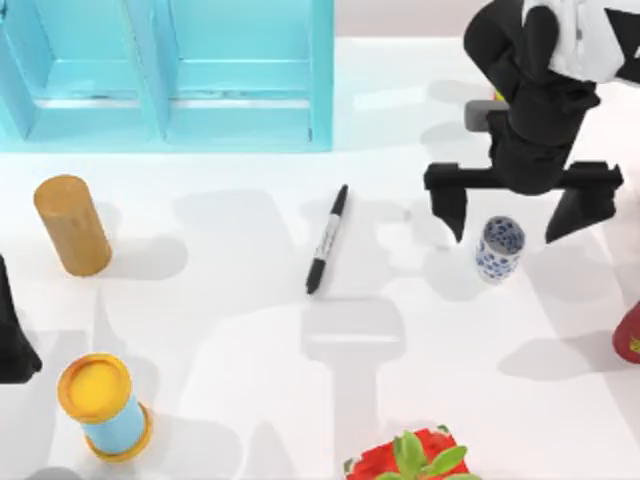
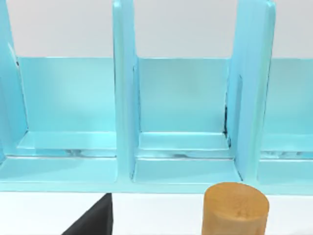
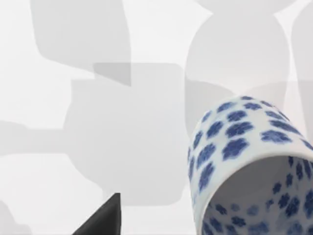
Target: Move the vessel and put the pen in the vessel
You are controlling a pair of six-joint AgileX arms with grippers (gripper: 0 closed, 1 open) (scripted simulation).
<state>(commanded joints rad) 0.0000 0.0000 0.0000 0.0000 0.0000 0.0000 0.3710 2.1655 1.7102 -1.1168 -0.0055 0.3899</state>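
Note:
The vessel (image 1: 499,248), a small white cup with blue flowers, stands upright on the right half of the white table. My right gripper (image 1: 515,218) hangs open over it, one black finger on each side of the cup and neither touching it. In the right wrist view the vessel (image 3: 249,166) is close up with its mouth towards the camera, and one fingertip (image 3: 102,218) stands apart from it. The pen (image 1: 327,240), black with a white barrel, lies slanted near the table's middle, left of the cup. My left gripper (image 1: 14,340) is parked at the left edge.
A light-blue rack (image 1: 165,75) with open compartments spans the back left. A tan wooden cylinder (image 1: 72,224) stands in front of it, and a yellow-lidded blue can (image 1: 103,405) at the front left. A red-potted plant (image 1: 412,460) is at the front edge and a red object (image 1: 630,335) at the right edge.

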